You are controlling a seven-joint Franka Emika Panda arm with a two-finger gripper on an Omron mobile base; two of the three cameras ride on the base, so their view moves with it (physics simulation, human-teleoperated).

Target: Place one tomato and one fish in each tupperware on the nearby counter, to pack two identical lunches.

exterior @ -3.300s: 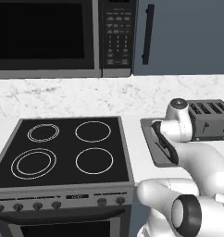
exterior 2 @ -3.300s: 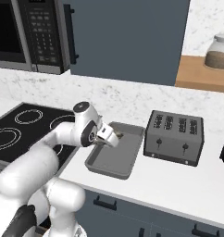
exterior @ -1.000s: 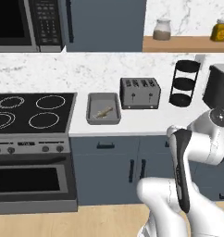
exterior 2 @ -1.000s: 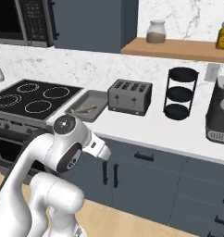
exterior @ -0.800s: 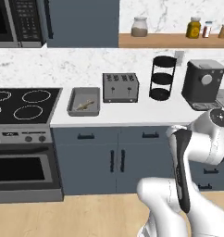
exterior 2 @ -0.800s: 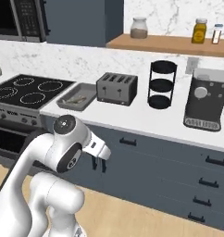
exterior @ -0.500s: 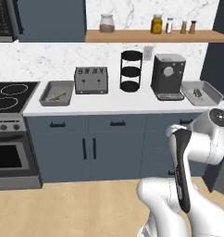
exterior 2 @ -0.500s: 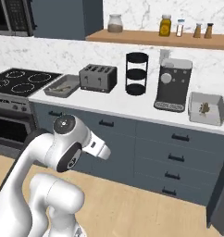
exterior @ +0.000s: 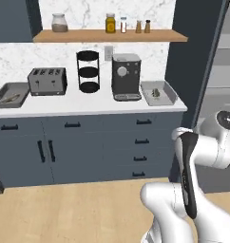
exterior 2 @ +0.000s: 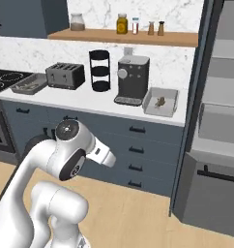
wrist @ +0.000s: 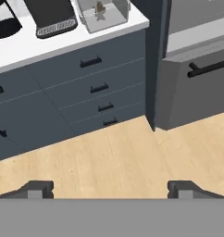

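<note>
In the hand view my gripper (wrist: 110, 189) is open, with nothing between its fingers. It hangs low over the wooden floor, in front of the drawers and well short of the counter (exterior: 88, 102). One grey tupperware (exterior: 172, 97) sits at the counter's right end beside the coffee machine, with a tan fish (exterior: 156, 92) in it. The hand view shows this tupperware (wrist: 109, 23) and its fish (wrist: 100, 9) at its top edge. The other tupperware (exterior: 22, 90) lies far left by the toaster and holds a fish (exterior: 7, 98). No tomato is in view.
A toaster (exterior: 47, 80), a black tiered rack (exterior: 89, 71) and a coffee machine (exterior: 125, 76) stand on the counter. Jars line the wooden shelf (exterior: 107, 35). An open fridge with a wide grey drawer (exterior 2: 220, 126) stands right of the cabinets. Bare floor lies ahead.
The base has driven right along the counter, so the stove has slid to the left edge of the view and the counter's right end and the fridge have come in. The gripper stays open.
</note>
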